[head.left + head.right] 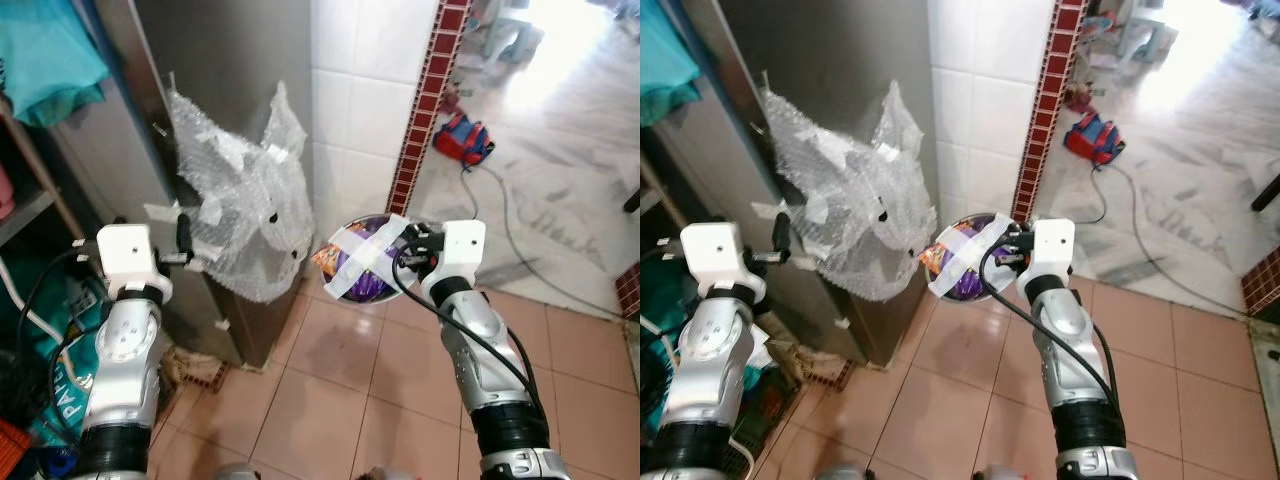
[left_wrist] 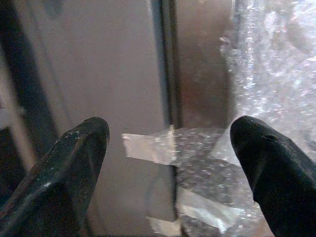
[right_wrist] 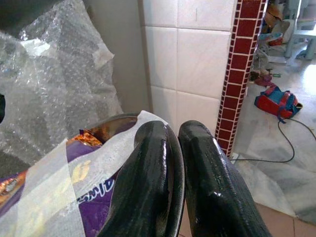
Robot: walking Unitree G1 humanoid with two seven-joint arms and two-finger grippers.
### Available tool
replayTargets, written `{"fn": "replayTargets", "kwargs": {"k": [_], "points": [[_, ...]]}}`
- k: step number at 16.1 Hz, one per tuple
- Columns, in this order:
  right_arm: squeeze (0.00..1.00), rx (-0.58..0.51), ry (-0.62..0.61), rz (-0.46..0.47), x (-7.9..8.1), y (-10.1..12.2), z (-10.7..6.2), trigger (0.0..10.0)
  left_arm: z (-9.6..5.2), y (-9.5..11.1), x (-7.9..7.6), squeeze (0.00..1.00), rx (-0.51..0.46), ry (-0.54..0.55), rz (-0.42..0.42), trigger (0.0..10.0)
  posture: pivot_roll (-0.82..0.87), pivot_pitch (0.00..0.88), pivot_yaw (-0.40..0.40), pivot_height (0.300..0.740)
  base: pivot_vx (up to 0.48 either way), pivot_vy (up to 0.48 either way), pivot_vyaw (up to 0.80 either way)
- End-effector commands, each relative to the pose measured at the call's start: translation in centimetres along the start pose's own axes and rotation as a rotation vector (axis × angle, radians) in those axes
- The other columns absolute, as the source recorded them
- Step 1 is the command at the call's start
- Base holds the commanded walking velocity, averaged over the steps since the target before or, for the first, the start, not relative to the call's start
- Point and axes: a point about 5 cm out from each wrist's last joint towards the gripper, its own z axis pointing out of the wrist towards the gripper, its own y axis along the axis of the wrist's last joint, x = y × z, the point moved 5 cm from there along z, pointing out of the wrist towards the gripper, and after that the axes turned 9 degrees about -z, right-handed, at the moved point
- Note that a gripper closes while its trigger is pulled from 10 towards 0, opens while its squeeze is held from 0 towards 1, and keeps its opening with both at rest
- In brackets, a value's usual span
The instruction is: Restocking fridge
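Note:
A dark bowl (image 1: 362, 262) of purple snack packets, sealed with crossed strips of white tape, hangs in the air before the tiled wall. My right gripper (image 1: 408, 250) is shut on its rim; in the right wrist view both fingers (image 3: 153, 168) press together at the bowl's (image 3: 74, 187) edge. To the left stands the grey fridge (image 1: 215, 90), its door closed, with crumpled bubble wrap (image 1: 245, 200) taped to the front. My left gripper (image 1: 185, 243) is open, close to the door's edge beside the wrap. The left wrist view shows its fingertips (image 2: 81, 148) apart around a tape strip (image 2: 148, 147).
A white tiled wall (image 1: 360, 100) with a red brick strip (image 1: 425, 100) stands right of the fridge. A red and blue bag (image 1: 463, 138) and a cable (image 1: 505, 215) lie on the marble floor beyond. Shelves with a teal cloth (image 1: 45, 50) and clutter crowd the left.

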Motion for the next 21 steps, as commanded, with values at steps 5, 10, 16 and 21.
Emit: {"fn": "replayTargets", "kwargs": {"k": [5,10,16,21], "points": [[0.0,-0.028,0.002,-0.008,0.5,1.0,-0.9,10.0,1.0,-0.2,-1.7,0.0,0.045,-0.111,-0.145,10.0,0.03,0.076,0.01,0.74,0.0,0.0,0.0],[0.0,-0.006,-0.007,-0.012,0.1,0.6,-1.7,10.0,2.2,0.2,-1.7,0.0,0.031,-0.089,-0.156,10.0,0.01,0.095,0.009,0.74,0.0,0.0,0.0],[0.0,0.017,-0.017,-0.034,-0.7,0.5,-2.7,10.0,4.2,0.8,-2.5,0.0,0.011,-0.094,-0.163,10.0,-0.03,0.119,-0.009,0.74,0.0,0.0,0.0],[0.0,0.032,-0.02,-0.052,-1.4,0.6,-3.2,10.0,5.9,1.7,-2.4,0.0,-0.027,-0.066,-0.147,10.0,-0.06,0.12,-0.026,0.74,0.0,0.0,0.0]]}}
